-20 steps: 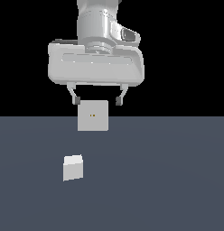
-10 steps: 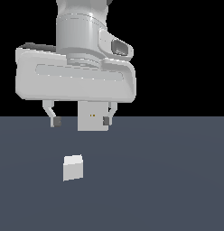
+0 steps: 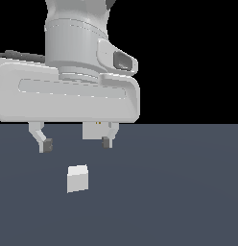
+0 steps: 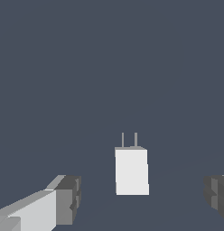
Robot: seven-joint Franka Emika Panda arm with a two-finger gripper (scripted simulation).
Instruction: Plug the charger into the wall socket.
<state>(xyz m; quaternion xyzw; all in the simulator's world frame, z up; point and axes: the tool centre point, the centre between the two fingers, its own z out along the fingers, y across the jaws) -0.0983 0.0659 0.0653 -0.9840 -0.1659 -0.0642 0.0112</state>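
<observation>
The charger (image 3: 77,178) is a small white block with a slanted top, lying on the dark grey floor. In the wrist view the charger (image 4: 131,171) shows two thin prongs sticking out of one end. My gripper (image 3: 75,143) hangs open above the charger, not touching it, its two dark-tipped fingers (image 3: 45,144) spread wide. Seen from the wrist, the gripper (image 4: 143,198) has a finger on each side of the charger. The wall socket (image 3: 97,130) is mostly hidden behind my hand; only its lower strip shows.
The large white gripper body (image 3: 68,96) fills the upper half of the exterior view's left. The dark grey floor (image 3: 178,192) spreads around the charger.
My gripper has come down and nearer to the camera, toward the exterior view's left, now over the charger. It covers more of the wall socket. The charger has not moved.
</observation>
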